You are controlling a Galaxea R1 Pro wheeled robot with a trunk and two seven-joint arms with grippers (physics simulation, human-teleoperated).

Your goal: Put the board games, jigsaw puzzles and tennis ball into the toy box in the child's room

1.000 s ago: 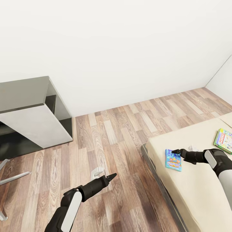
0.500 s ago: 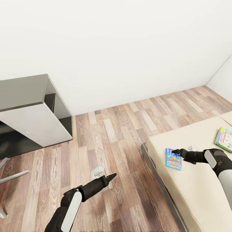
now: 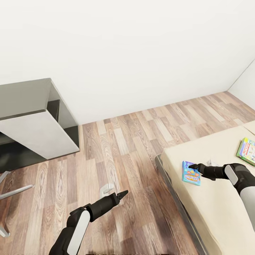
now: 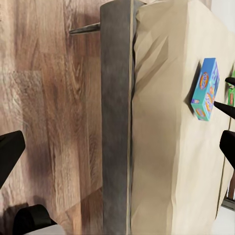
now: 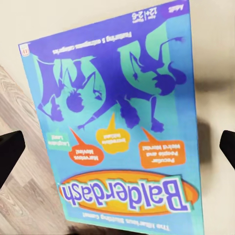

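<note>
Right gripper [image 3: 194, 165], jaws released, remains over the Balderdash game [image 3: 191, 173] on the bed [image 3: 212, 205]; the arms shifted with the camera; grasp pending.

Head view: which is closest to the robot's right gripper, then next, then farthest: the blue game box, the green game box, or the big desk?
From the right gripper:
1. Blue game box: on the bed, right under the fingertips.
2. Green game box: farther along the bed, at the picture's right edge.
3. Desk: across the wood floor, far left.
</note>
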